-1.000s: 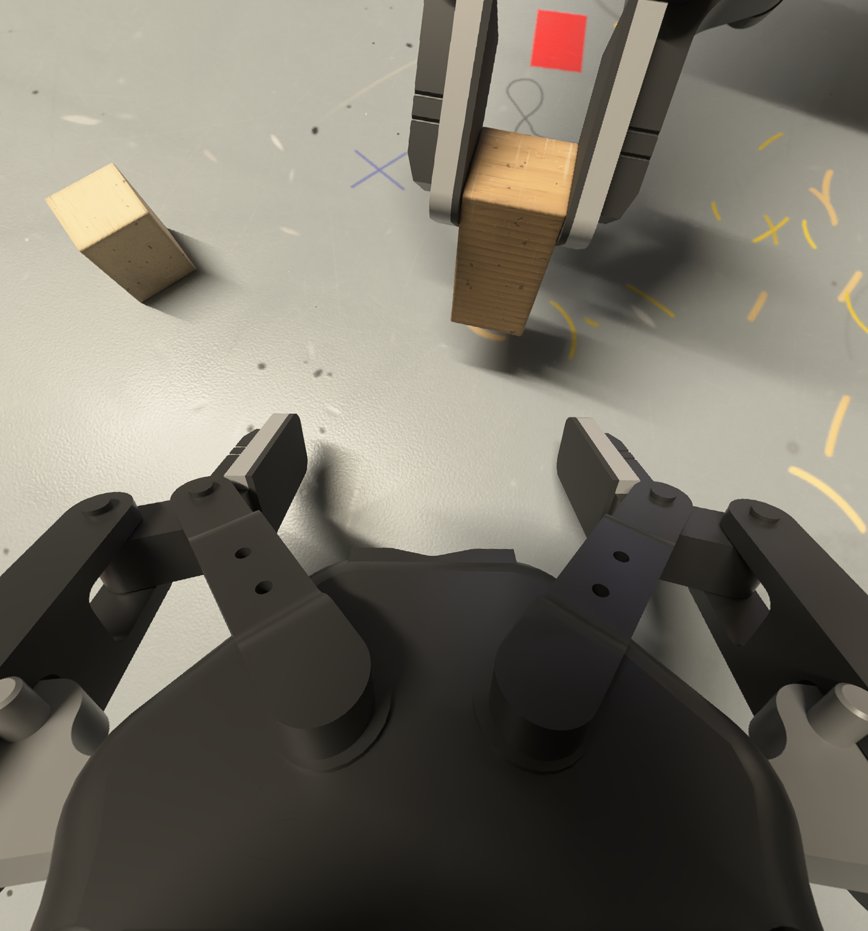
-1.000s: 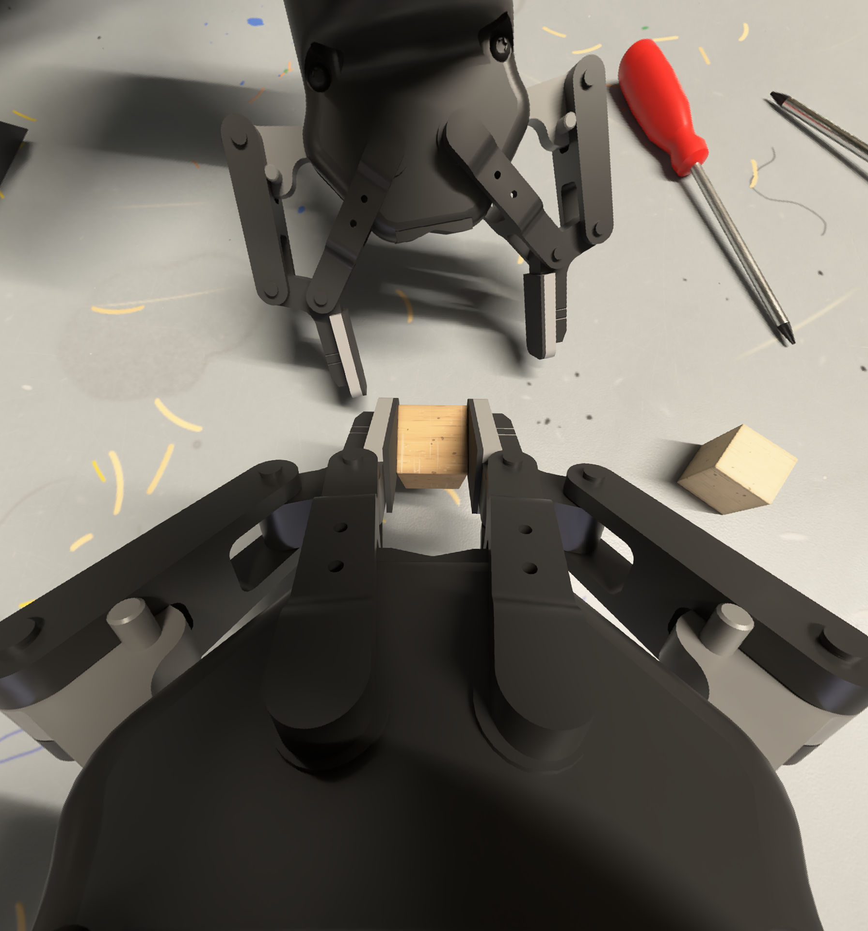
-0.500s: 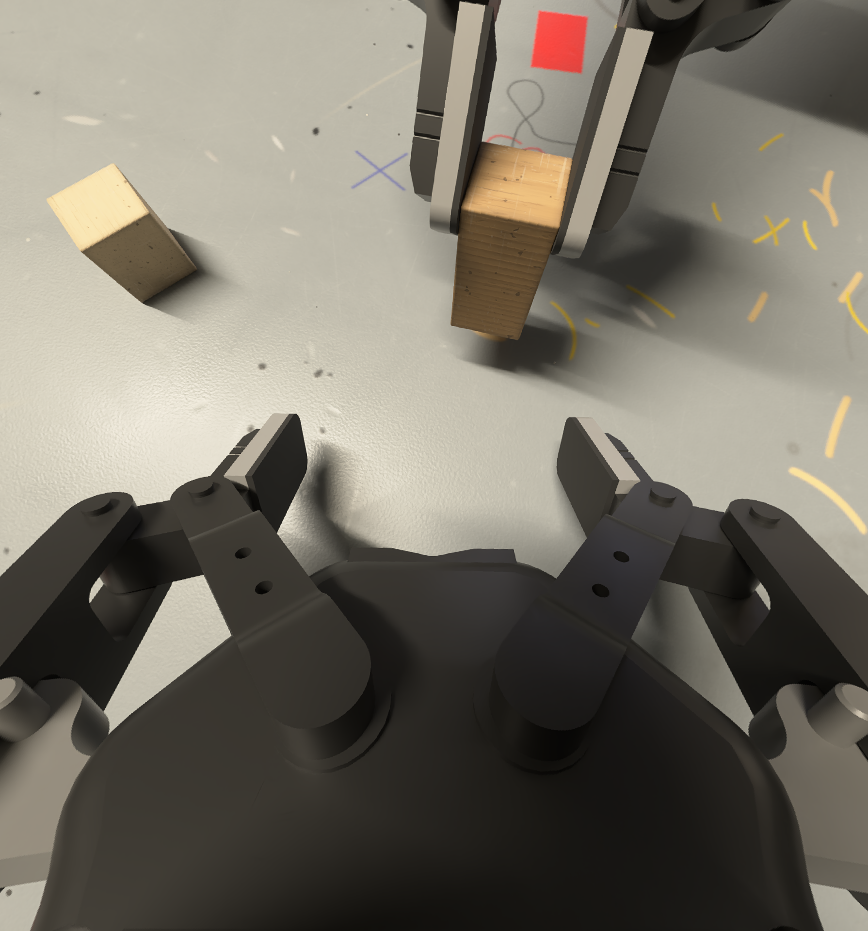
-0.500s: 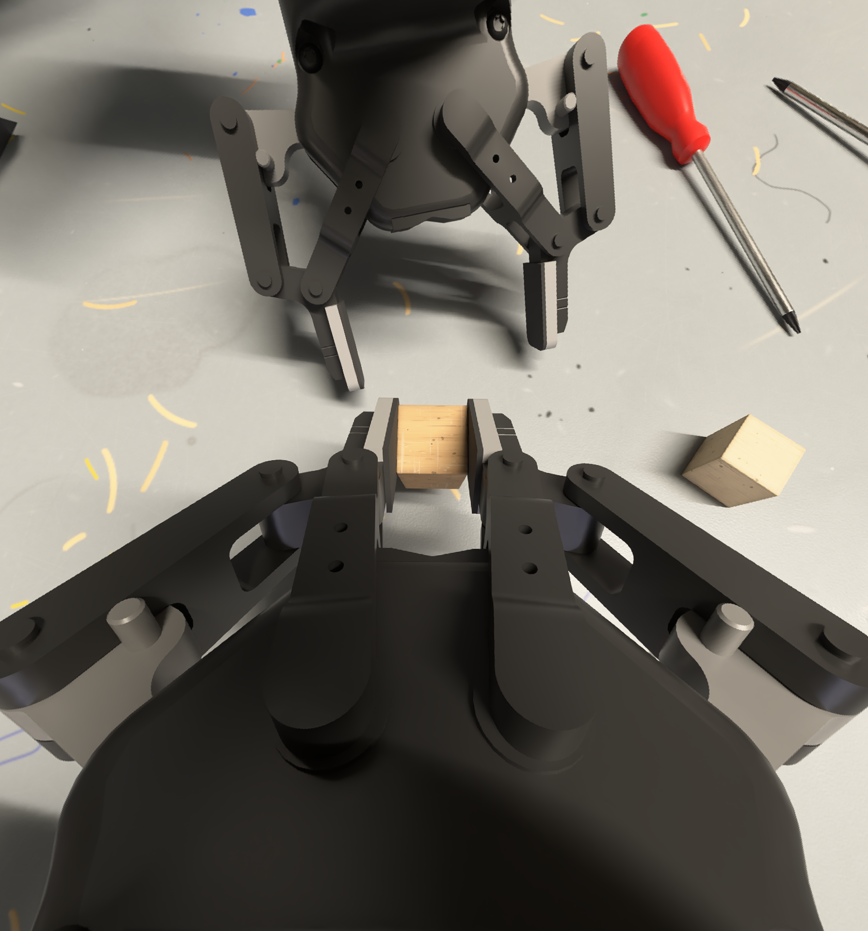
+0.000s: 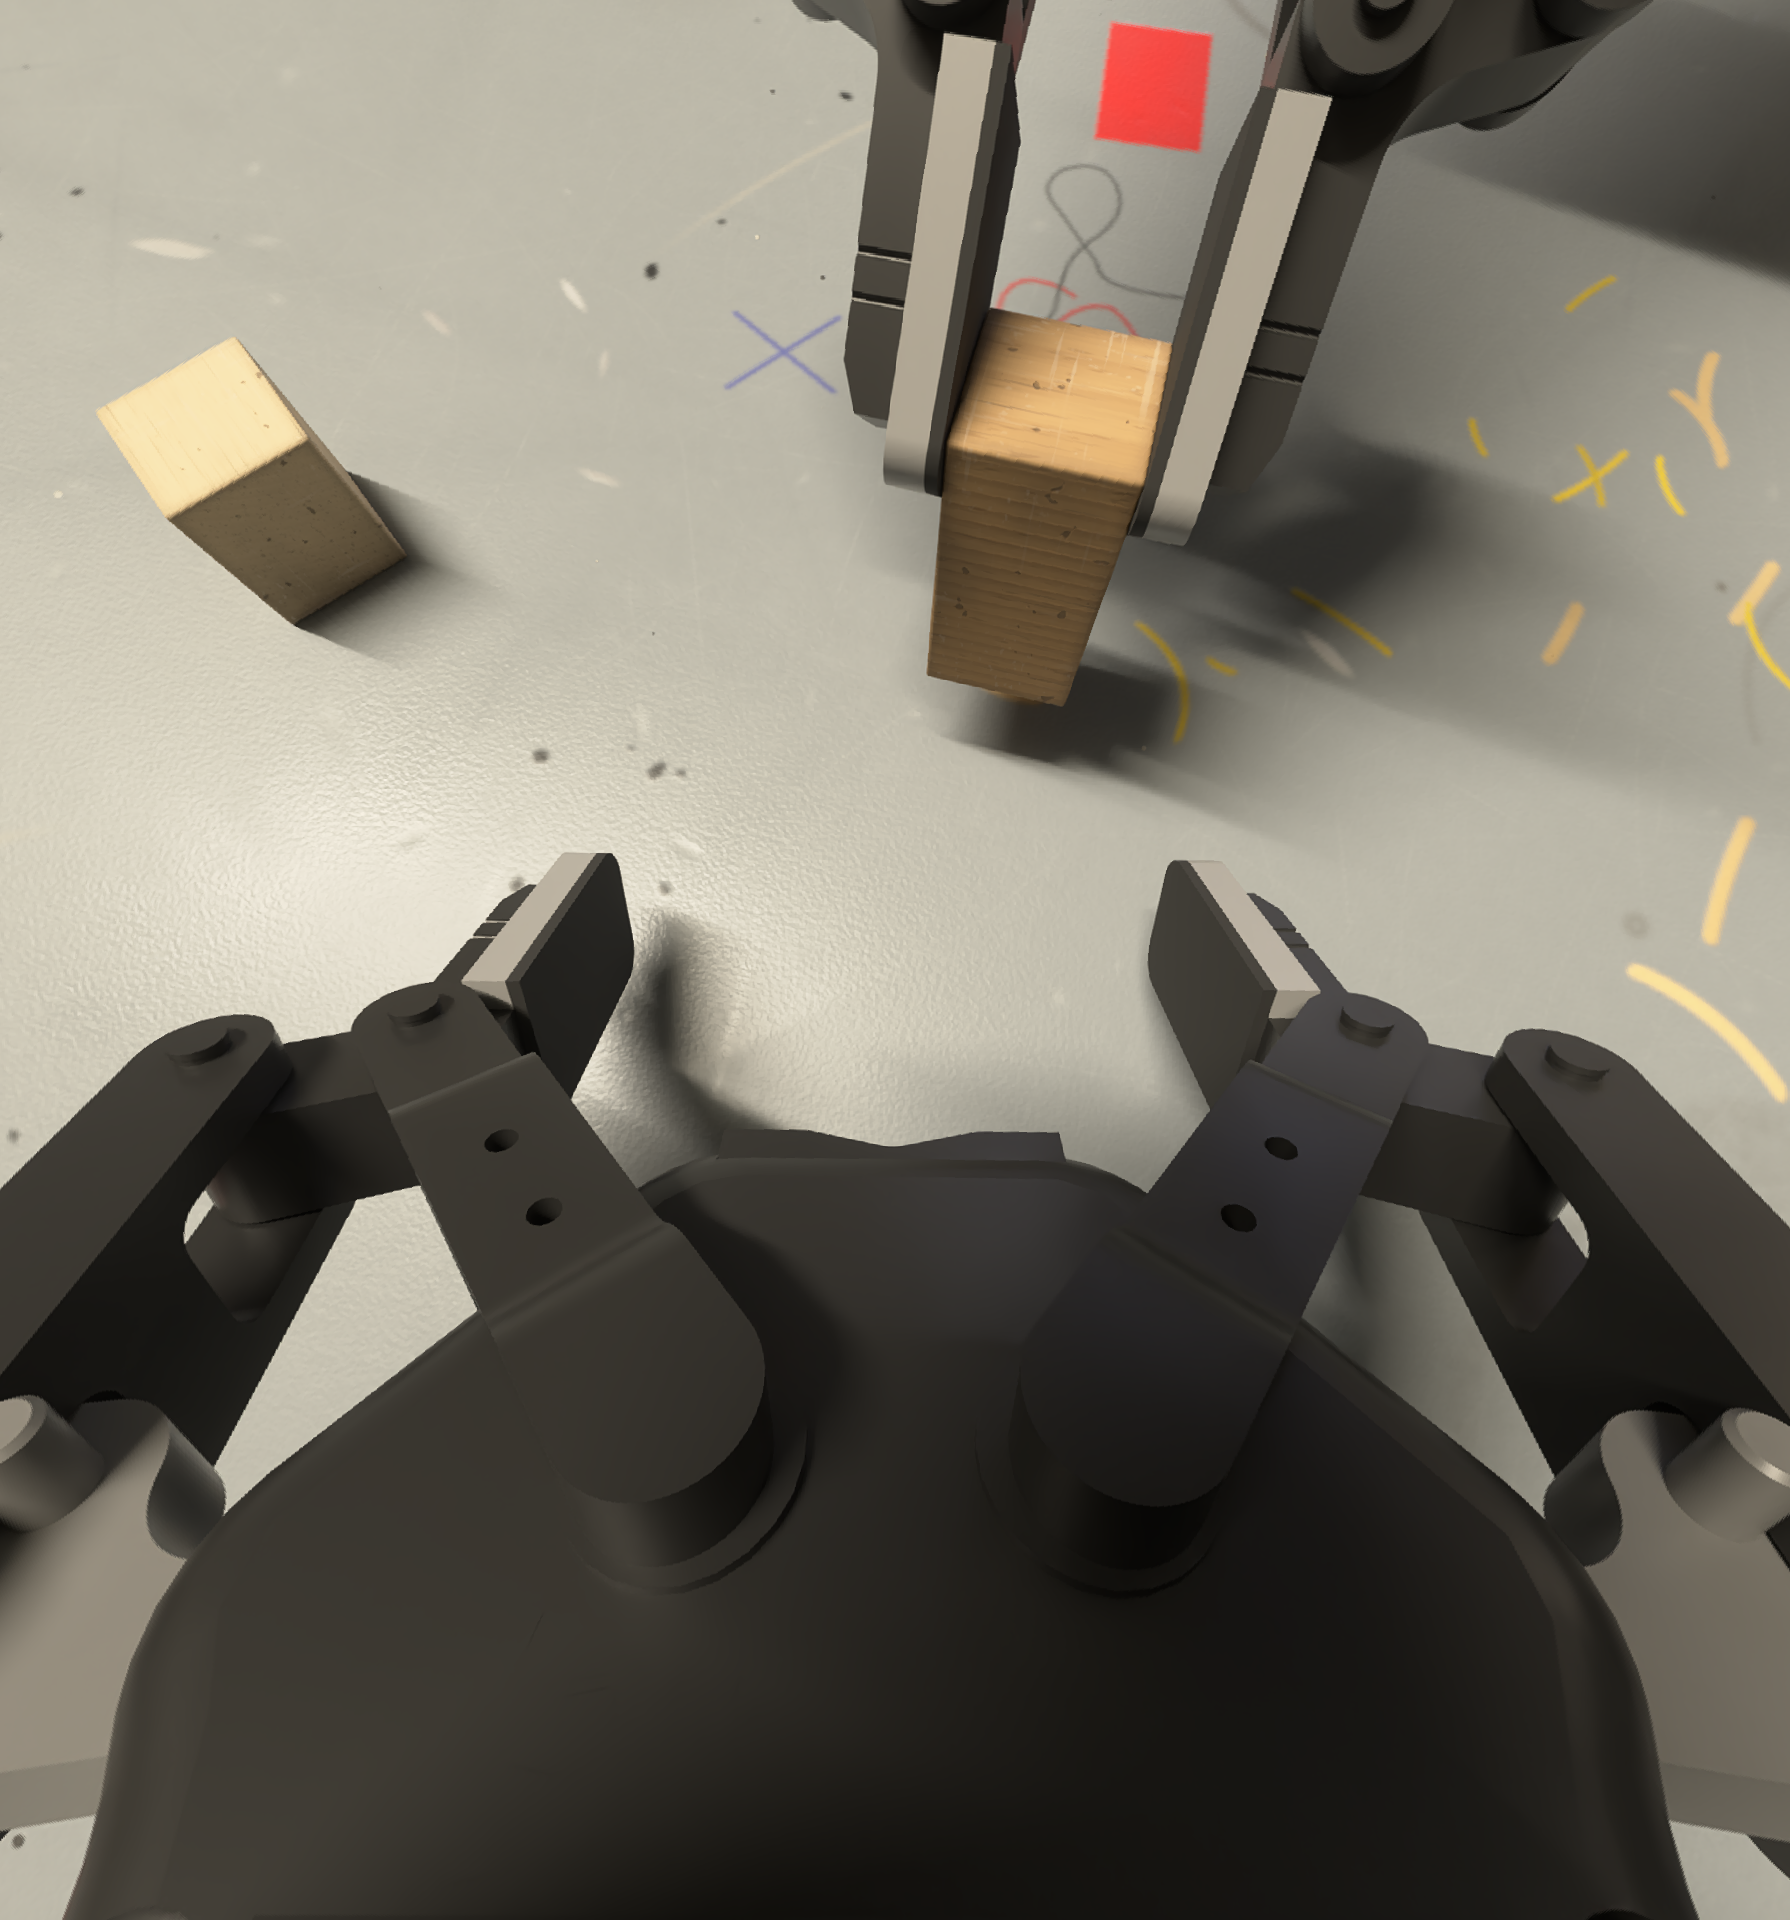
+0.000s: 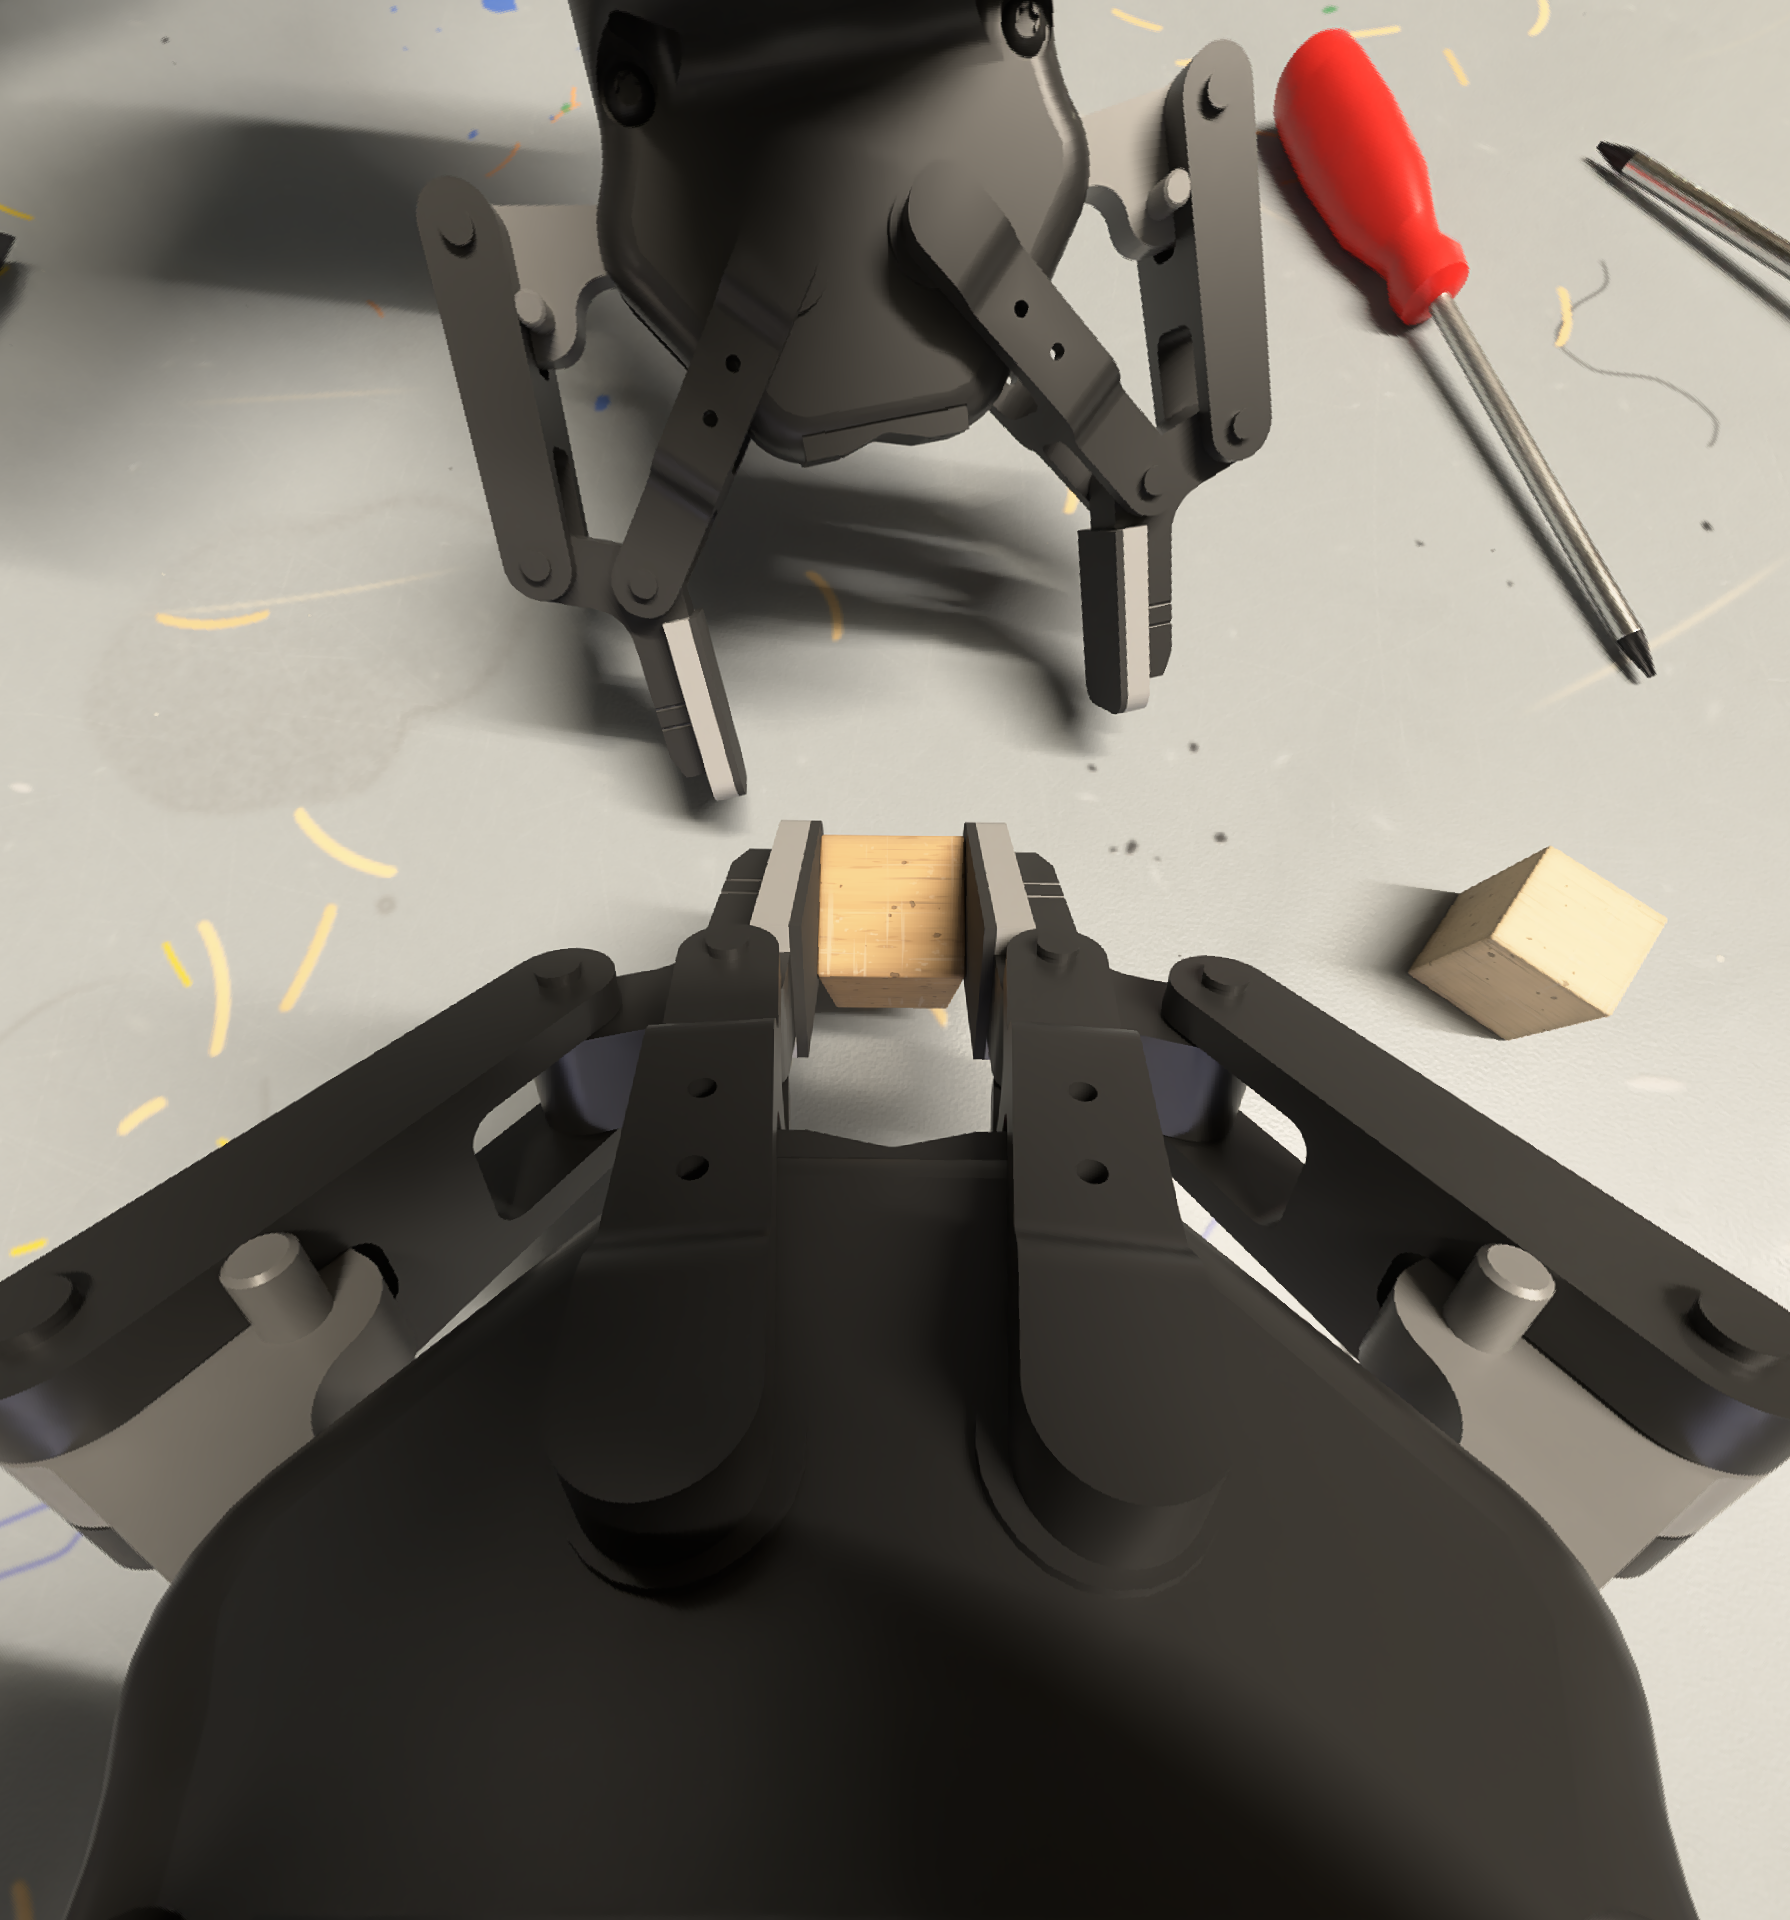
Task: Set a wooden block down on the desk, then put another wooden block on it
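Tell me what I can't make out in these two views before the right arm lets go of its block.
- Held block, right wrist view: the underside and any gap to the desk are hidden by the block and the right gripper.
- Left wrist view: the block's clamped sides are covered by the pads.
- Pencil-like tool, right wrist view: cut off by the right edge.

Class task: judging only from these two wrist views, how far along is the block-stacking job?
Done: nothing is stacked yet.

In hand: the right gripper is shut on the darker block, which hangs just above the desk.

Left: set that block down, then place the pale block, lying apart on the desk, on it. The left gripper is open and empty.
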